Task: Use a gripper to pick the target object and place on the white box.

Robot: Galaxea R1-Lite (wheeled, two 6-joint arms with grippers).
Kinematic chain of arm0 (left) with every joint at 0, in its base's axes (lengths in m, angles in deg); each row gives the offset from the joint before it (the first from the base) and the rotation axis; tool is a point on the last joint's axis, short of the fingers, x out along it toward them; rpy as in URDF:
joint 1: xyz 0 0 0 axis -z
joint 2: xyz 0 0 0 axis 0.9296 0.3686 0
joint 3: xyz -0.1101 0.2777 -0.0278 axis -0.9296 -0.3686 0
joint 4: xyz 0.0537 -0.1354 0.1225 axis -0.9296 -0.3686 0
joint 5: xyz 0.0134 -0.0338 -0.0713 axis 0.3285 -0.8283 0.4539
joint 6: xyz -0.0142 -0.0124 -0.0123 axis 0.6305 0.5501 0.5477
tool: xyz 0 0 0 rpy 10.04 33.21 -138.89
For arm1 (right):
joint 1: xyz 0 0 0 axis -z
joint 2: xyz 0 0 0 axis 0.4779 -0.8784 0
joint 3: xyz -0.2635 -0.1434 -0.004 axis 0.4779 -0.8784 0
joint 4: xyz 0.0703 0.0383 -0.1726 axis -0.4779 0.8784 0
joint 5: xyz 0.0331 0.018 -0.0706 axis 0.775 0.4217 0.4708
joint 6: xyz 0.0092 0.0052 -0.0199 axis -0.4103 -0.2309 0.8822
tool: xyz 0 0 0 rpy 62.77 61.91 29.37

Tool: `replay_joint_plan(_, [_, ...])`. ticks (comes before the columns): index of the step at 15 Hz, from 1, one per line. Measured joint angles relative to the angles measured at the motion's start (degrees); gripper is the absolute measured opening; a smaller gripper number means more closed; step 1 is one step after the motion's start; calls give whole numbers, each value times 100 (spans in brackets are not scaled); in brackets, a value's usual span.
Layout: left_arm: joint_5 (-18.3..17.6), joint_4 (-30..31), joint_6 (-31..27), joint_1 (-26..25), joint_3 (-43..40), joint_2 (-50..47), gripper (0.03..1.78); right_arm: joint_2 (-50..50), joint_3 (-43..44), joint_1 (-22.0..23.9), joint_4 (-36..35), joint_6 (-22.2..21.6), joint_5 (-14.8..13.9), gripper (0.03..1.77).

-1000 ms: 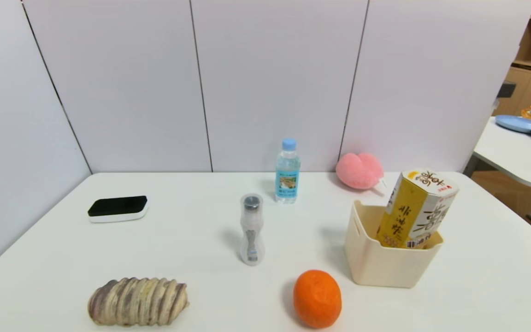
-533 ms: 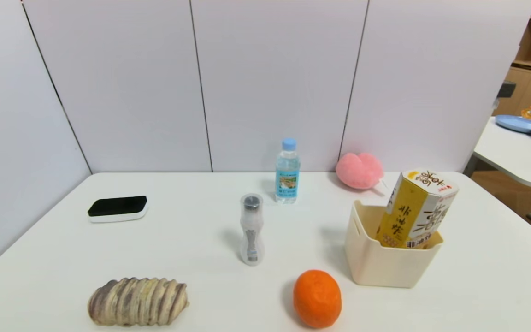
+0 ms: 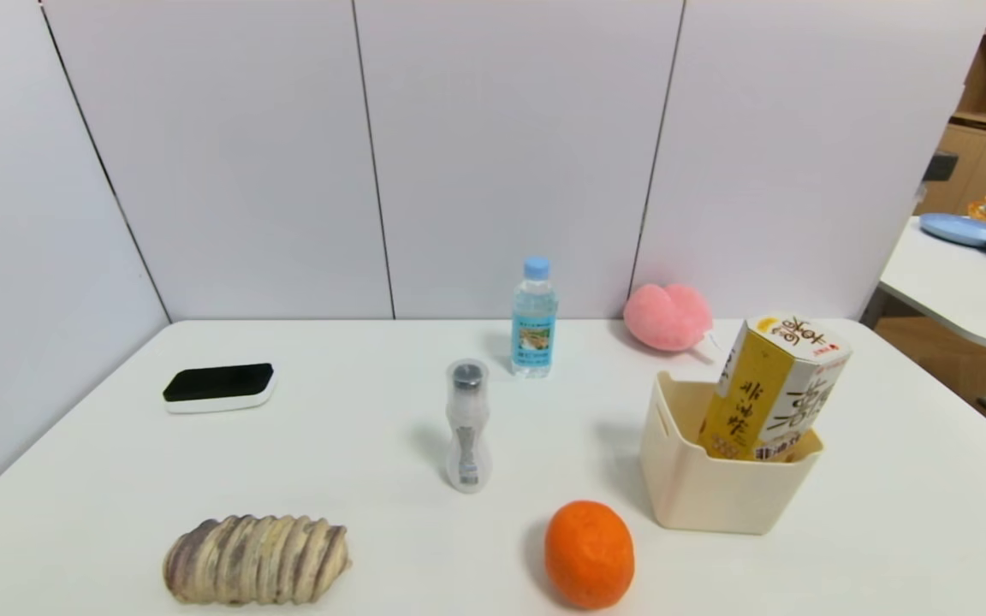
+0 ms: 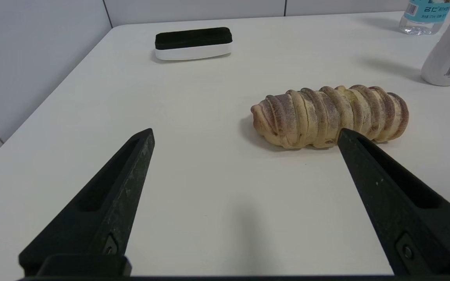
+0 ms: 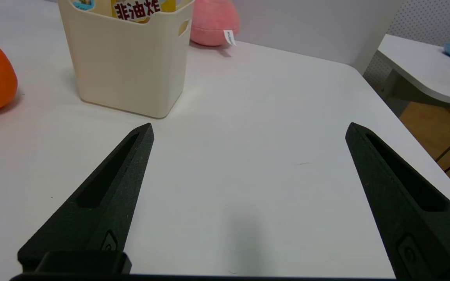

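Note:
The tall yellow chip carton [image 3: 774, 387] stands tilted inside the cream-white box [image 3: 720, 488] on the right of the table; its lower part [image 5: 138, 8] shows over the box rim [image 5: 129, 58] in the right wrist view. My right gripper [image 5: 248, 128] hangs open over bare table near the front right, short of the box, holding nothing. Over the front left of the table my left gripper [image 4: 246, 132] is open and empty, just short of the bread loaf [image 4: 330, 115]. Neither arm shows in the head view.
On the table stand a water bottle [image 3: 534, 318], a small white bottle [image 3: 467, 425], an orange [image 3: 589, 554], the bread loaf [image 3: 255, 559], a black-topped eraser [image 3: 219, 387] and a pink plush [image 3: 668, 316]. A second table [image 3: 964, 282] stands off to the right.

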Motion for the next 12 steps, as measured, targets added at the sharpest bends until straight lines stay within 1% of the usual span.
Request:
replay_joint_plan(5, [-2,0,0,0,0,0,169,0,0,0,4,-566,-66,169])
replay_joint_plan(8, [2,0,-2,0,0,0,169,0,0,2,-2,-872,-179,169])
replay_joint_plan(10, [-2,-2,0,0,0,0,169,0,0,2,-5,-924,-272,169])
replay_joint_plan(12, [0,-2,-2,0,0,0,169,0,0,0,0,-913,-278,170])
